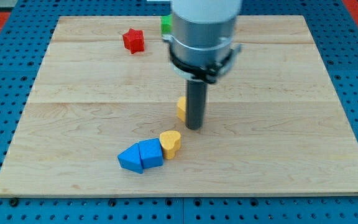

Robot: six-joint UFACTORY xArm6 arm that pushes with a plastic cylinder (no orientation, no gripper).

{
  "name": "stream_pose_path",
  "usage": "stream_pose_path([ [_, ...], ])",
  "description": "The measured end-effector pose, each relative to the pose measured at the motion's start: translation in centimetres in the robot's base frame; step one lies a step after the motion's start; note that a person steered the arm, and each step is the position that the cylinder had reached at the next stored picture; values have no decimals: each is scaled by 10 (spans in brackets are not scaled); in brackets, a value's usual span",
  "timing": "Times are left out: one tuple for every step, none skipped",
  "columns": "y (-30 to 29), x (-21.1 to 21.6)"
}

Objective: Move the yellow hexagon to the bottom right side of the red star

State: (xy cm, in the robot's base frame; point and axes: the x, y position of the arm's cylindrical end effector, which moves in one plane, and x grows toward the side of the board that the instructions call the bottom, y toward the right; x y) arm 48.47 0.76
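Note:
The red star (133,40) lies near the view's top left of the wooden board. The yellow hexagon (181,107) sits near the board's middle, mostly hidden behind the rod; only its left edge shows. My tip (194,127) is down on the board, touching or just right of the yellow hexagon's lower right side. The arm's grey body covers the top middle of the view.
A yellow heart (170,144) lies below my tip, touching the nearer of two blue blocks (141,155) to its left. A green block (166,24) peeks out at the view's top, partly hidden by the arm. The board (291,124) ends on a blue perforated surface.

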Motion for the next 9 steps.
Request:
stream_pose_path([
  [-32,-46],
  [-21,-67],
  [18,-54],
  [16,-86],
  [3,-104],
  [-39,-124],
  [-65,-158],
  [-21,-182],
  [-43,-212],
])
